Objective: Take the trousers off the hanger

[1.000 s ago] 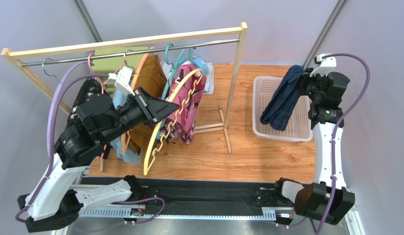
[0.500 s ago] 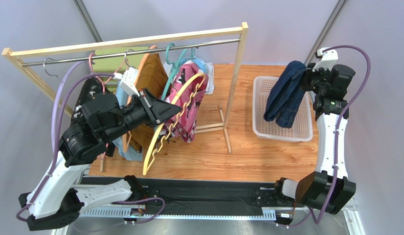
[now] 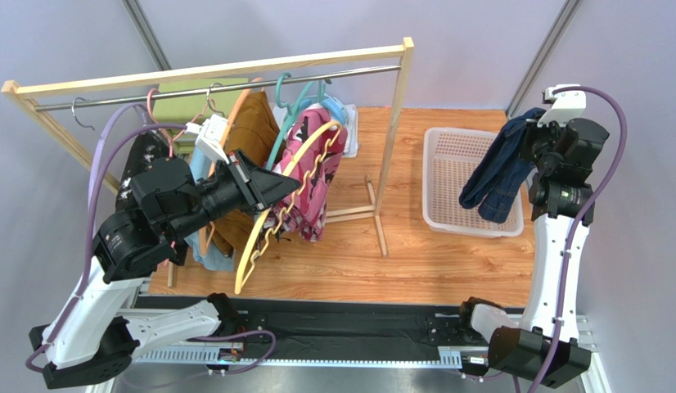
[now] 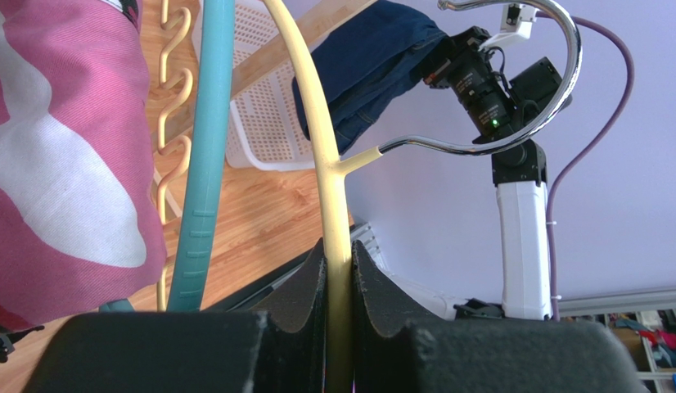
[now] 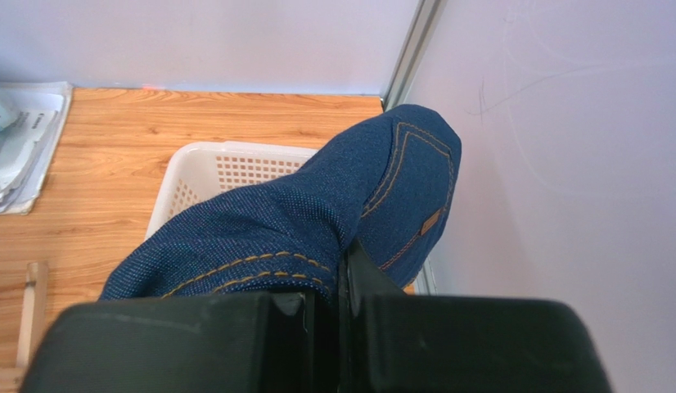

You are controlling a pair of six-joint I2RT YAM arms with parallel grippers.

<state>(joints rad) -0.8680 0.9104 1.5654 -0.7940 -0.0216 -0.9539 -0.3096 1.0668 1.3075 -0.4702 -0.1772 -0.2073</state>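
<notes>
The trousers are in two places. The dark navy pair (image 3: 501,176) hangs folded from the right claw (image 5: 341,270), which is clenched on the denim, and it dangles over the right side of the white basket (image 3: 435,209) at the far right of the wooden table (image 3: 398,254); whether the cloth touches the basket cannot be told. The other four pairs hang on hangers from the metal rail (image 3: 235,82) of the wooden rack: black with white speckles (image 3: 145,155) at the left, then light blue (image 3: 204,254), mustard-brown (image 3: 255,123) and pink floral (image 3: 317,176). The left claw (image 4: 339,270) grasps the yellow hanger (image 4: 317,123), its fingers (image 4: 304,286) pressed on either side of the yellow bar. That hanger slants across the front of the pink floral pair, beside a teal hanger (image 4: 204,164)
</notes>
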